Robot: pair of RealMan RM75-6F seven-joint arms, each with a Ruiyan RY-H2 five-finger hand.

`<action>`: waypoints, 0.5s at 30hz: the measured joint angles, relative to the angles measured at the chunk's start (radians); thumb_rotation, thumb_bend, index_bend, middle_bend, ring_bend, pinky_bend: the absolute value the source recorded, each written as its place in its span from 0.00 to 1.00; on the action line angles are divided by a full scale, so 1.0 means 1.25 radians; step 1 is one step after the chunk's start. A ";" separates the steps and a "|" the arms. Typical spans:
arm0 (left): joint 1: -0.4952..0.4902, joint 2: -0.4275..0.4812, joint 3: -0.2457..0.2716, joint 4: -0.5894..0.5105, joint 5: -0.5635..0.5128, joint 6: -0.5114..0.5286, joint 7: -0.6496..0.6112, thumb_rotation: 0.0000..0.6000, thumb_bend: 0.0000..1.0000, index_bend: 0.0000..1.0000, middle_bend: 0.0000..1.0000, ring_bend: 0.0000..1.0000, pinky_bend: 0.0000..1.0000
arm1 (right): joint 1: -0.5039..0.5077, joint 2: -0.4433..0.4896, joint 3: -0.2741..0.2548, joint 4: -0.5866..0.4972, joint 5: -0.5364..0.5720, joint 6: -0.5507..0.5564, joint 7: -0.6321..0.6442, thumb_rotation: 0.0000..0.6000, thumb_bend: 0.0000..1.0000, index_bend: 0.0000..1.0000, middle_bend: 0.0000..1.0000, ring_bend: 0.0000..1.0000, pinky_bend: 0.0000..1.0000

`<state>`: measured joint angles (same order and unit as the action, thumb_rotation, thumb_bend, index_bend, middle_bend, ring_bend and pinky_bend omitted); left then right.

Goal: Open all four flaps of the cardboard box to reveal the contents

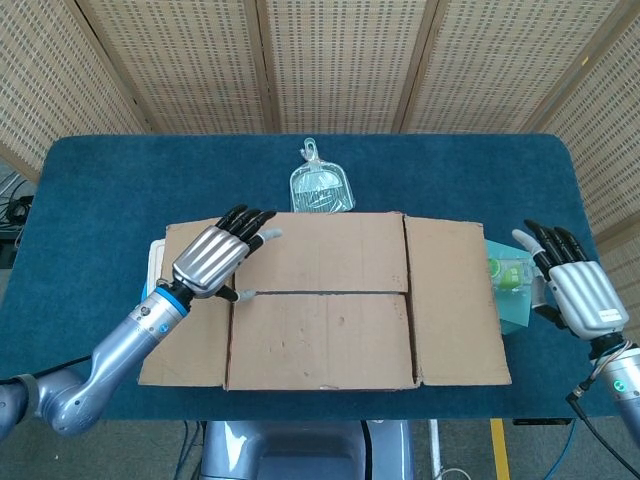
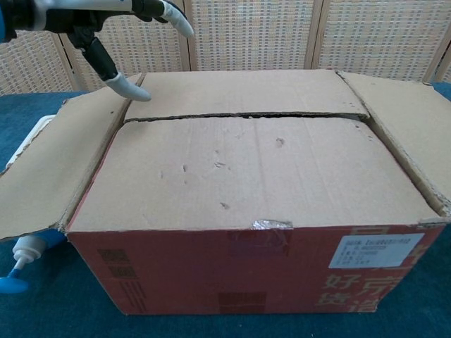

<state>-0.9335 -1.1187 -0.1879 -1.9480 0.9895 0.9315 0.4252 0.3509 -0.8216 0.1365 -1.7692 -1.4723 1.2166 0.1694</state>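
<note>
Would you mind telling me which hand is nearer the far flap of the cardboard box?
Left. The left hand hovers over the far flap's left end; the right hand sits beyond the box's right side.

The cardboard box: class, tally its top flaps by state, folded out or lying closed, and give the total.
Folded out: 2, the left side flap and the right side flap.
Lying closed: 2, the far flap and the near flap.
Total: 4 flaps on the cardboard box.
</note>
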 measured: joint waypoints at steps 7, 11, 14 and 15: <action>-0.017 -0.063 0.011 0.020 -0.033 0.025 0.048 0.51 0.00 0.10 0.00 0.00 0.00 | -0.005 -0.003 -0.003 0.015 -0.001 0.002 0.018 1.00 0.88 0.00 0.00 0.00 0.00; -0.021 -0.088 0.015 0.027 -0.044 0.038 0.061 0.48 0.00 0.09 0.00 0.00 0.00 | -0.006 -0.004 -0.005 0.022 -0.002 0.003 0.026 1.00 0.88 0.00 0.00 0.00 0.00; -0.023 -0.101 0.020 0.036 -0.043 0.053 0.086 0.48 0.00 0.08 0.00 0.00 0.00 | -0.007 -0.005 -0.005 0.029 -0.002 0.003 0.033 1.00 0.88 0.00 0.00 0.00 0.00; -0.024 -0.109 0.022 0.039 -0.043 0.062 0.098 0.47 0.00 0.07 0.00 0.00 0.00 | -0.007 -0.005 -0.005 0.031 -0.002 0.003 0.035 1.00 0.88 0.00 0.00 0.00 0.00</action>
<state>-0.9630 -1.2547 -0.1605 -1.8992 0.9361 1.0086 0.5478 0.3424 -0.8280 0.1308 -1.7305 -1.4743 1.2202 0.2133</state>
